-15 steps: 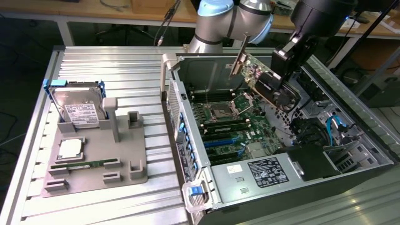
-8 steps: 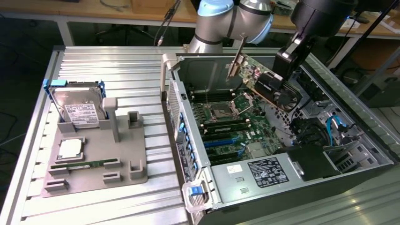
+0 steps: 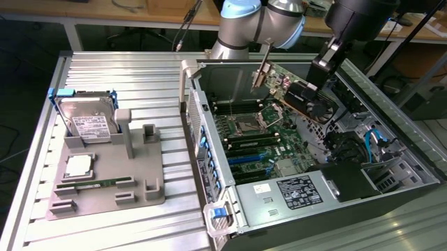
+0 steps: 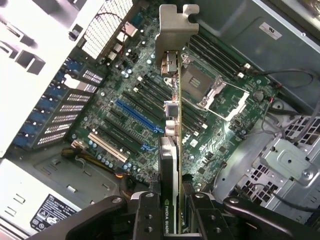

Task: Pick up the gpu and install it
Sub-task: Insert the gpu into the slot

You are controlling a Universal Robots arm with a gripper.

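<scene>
While the gripper [image 3: 317,78] hangs over the open dark-grey metal computer case [image 3: 391,104], its black fingers [image 4: 145,215] are closed part-way on the gpu [image 3: 297,93], a thin flat dark circuit card with a silvery metal bracket at one end. One finger presses on each flat face of the card. In the wrist view the gripper [image 4: 172,220] clamps the card's near end, and the gpu [image 4: 172,115] runs edge-on straight out from between the fingertips. The silvery bracket [image 4: 175,25] is at the end farthest from the gripper.

In the exterior view the card hangs tilted, clear of everything in the case, with its bracket end pointing away from the gripper toward the case's rear wall. Below the gripper and the held card lies the green motherboard [image 3: 258,141], with its square metal processor socket [image 4: 210,85] just to one side of the card's line and a long blue expansion slot [image 4: 137,116] to the other. The card touches neither.

Well apart from the gripper, toward the exterior view's left, a grey plastic holder tray [image 3: 104,201] sits on the ribbed metal worktop [image 3: 125,68]. It carries a silver hard drive with a white label in a blue frame [image 3: 87,123] and a narrow green memory stick [image 3: 94,184].
</scene>
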